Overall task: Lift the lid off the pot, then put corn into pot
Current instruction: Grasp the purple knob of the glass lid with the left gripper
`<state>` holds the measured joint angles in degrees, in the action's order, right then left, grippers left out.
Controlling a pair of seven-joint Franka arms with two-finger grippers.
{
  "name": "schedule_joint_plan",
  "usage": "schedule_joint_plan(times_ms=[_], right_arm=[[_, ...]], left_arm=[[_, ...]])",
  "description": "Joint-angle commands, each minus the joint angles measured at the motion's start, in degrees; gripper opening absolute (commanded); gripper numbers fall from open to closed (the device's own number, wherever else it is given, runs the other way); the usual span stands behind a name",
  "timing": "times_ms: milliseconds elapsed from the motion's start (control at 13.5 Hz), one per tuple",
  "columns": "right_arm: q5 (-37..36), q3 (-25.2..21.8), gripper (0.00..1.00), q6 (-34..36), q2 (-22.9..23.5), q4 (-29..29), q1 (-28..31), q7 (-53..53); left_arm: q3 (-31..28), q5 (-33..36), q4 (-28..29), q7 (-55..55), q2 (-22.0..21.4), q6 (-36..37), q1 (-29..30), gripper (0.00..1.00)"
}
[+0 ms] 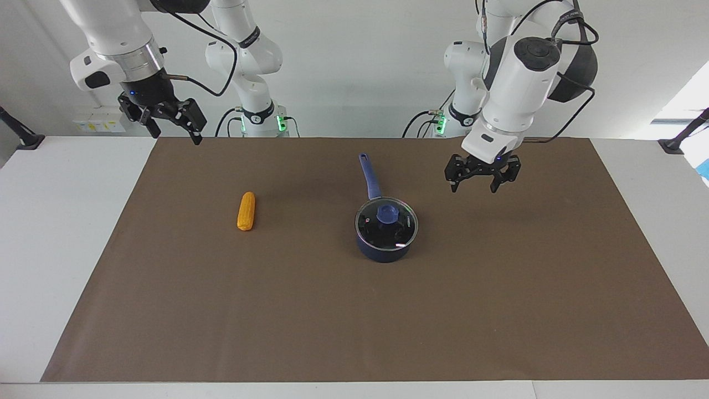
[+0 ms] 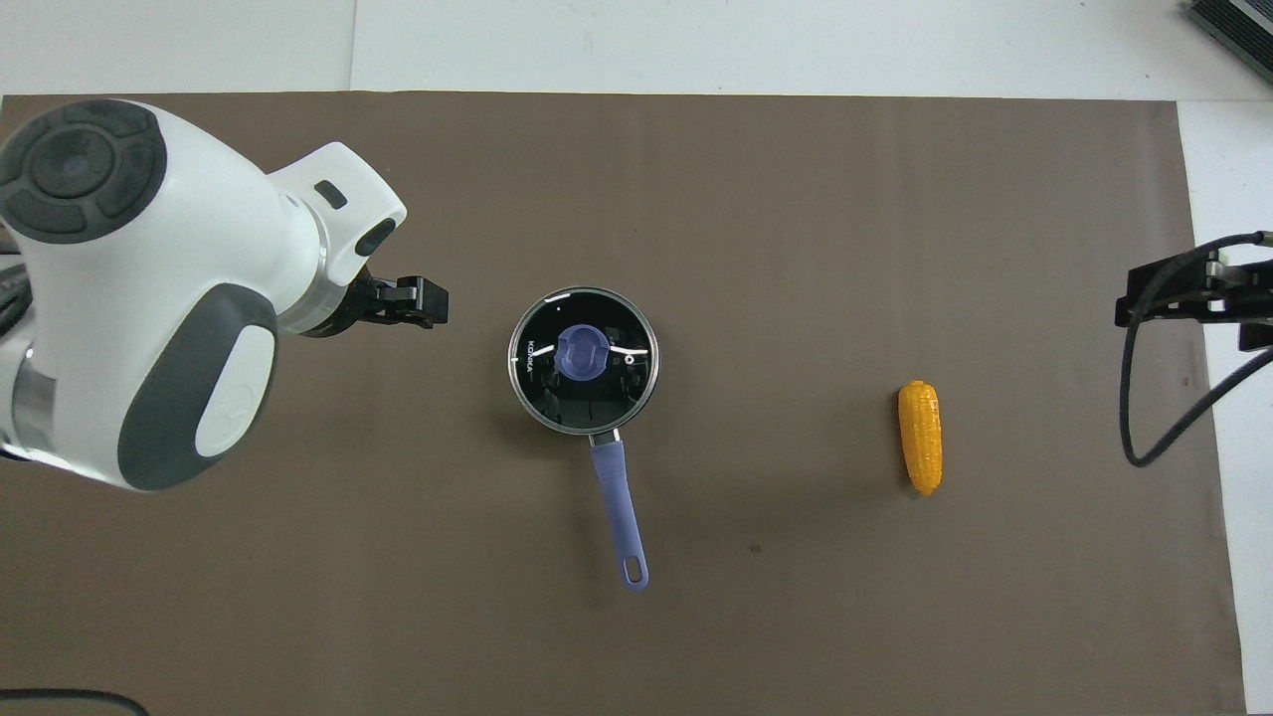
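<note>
The dark blue pot (image 1: 386,249) (image 2: 621,502) stands mid-table on the brown mat, its long handle pointing toward the robots. The clear glass lid (image 1: 404,221) (image 2: 622,353) with a blue knob rests on it. The yellow corn (image 1: 246,210) (image 2: 921,436) lies on the mat toward the right arm's end. My left gripper (image 1: 481,180) (image 2: 423,301) is open and empty, raised over the mat beside the pot on the left arm's side. My right gripper (image 1: 171,124) (image 2: 1193,298) is open and empty, held high over the mat's edge at the right arm's end.
A brown mat (image 1: 354,310) (image 2: 696,617) covers most of the white table. A dark object (image 2: 1233,25) sits at the table's corner farthest from the robots, at the right arm's end.
</note>
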<state>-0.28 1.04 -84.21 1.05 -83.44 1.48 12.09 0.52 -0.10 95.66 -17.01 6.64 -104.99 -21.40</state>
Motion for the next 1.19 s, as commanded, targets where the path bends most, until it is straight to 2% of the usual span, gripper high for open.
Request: schedule_joint_plan(times_ms=[0,223,669,1114], right_arm=[[1.08,0.46,1.0,-0.07,-1.31,-1.46,0.72,0.39],[1.08,0.46,1.0,-0.07,-1.31,-1.46,0.72,0.39],[1.08,0.46,1.0,-0.07,-1.31,-1.38,0.72,0.39],[1.08,0.46,1.0,-0.07,-1.31,-1.38,0.72,0.39]], left_arm=[[-0.87,0.19,0.58,-1.8,1.88,-2.93,-3.03,1.0],[-0.96,2.02,-0.21,-8.27,6.0,-5.38,-7.42,1.0],[-0.96,2.65,-1.44,-13.57,11.63,-9.97,-12.78,1.0],[-0.87,3.79,-3.38,-18.14,14.45,-10.14,-15.87,1.0]])
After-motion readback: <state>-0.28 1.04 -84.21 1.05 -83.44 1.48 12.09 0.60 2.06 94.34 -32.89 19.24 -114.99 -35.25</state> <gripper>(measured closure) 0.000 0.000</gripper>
